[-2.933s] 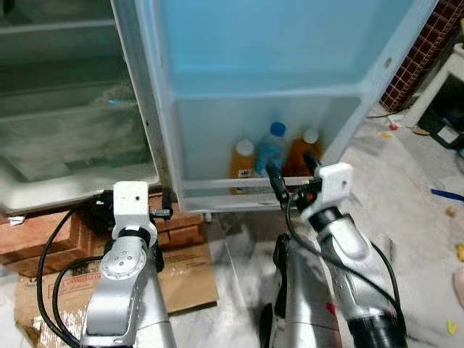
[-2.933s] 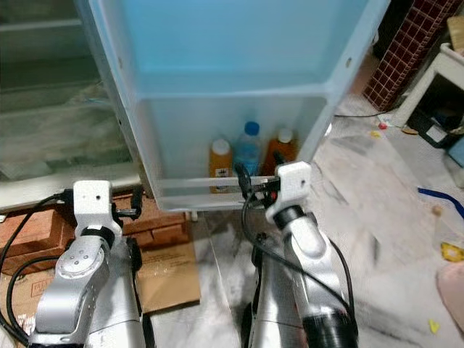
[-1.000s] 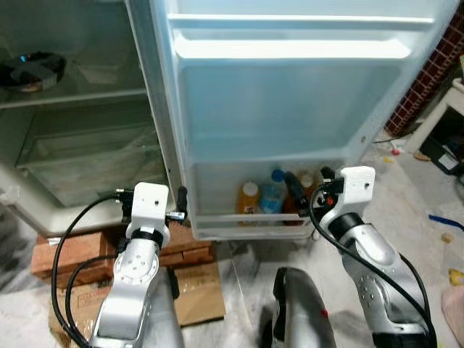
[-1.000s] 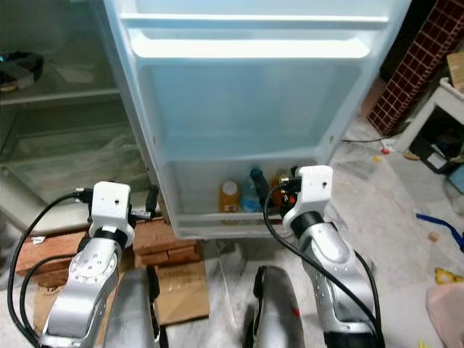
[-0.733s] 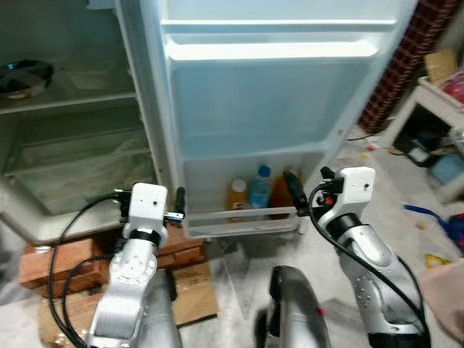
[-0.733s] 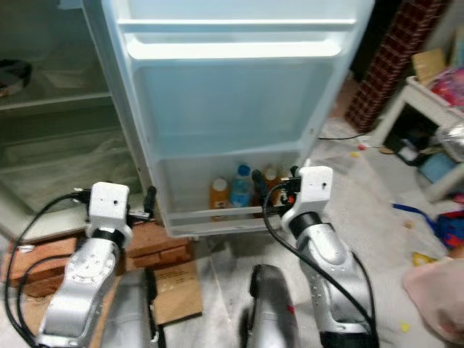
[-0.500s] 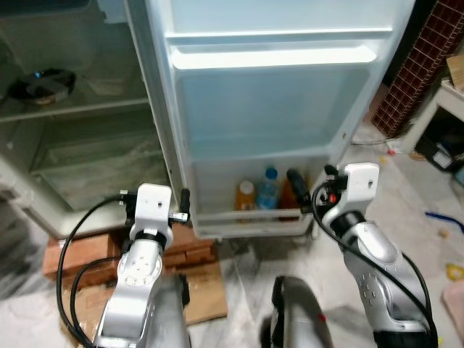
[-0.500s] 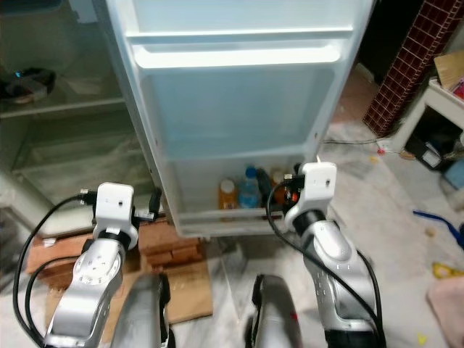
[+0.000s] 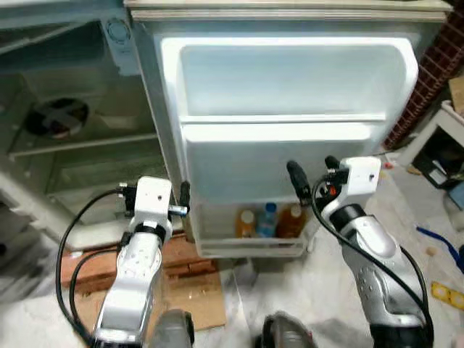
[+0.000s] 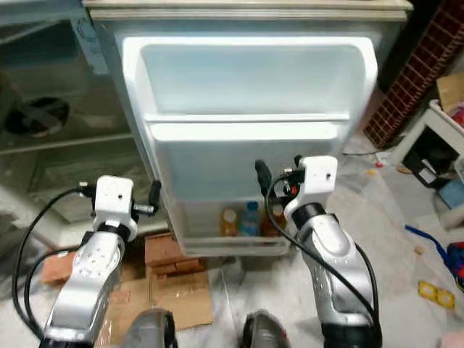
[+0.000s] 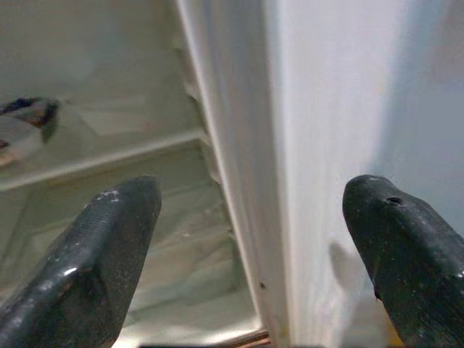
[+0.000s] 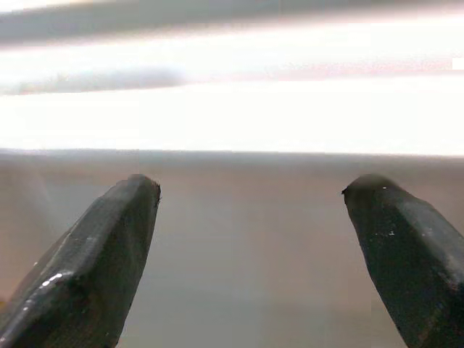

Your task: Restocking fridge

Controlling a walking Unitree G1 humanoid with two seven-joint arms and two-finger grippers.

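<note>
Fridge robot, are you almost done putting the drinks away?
Partly, it seems. Three bottles already stand in the bottom shelf of the open fridge door. Nothing is in hand: the left gripper and right gripper are both open and empty, raised before the door. The upper door shelf and the inside shelves look mostly bare, so plenty could still go in.

Fridge door (image 9: pixel 290 145) is hanging open mid-frame, with three bottles (image 9: pixel 270 221) sitting in its bottom rack. The fridge's shelves (image 9: pixel 80 145) are sitting upper left. Bricks (image 9: pixel 181 254) and cardboard (image 9: pixel 192 308) are lying lower left under it, while a brick wall (image 9: pixel 435 72) is standing far right.
</note>
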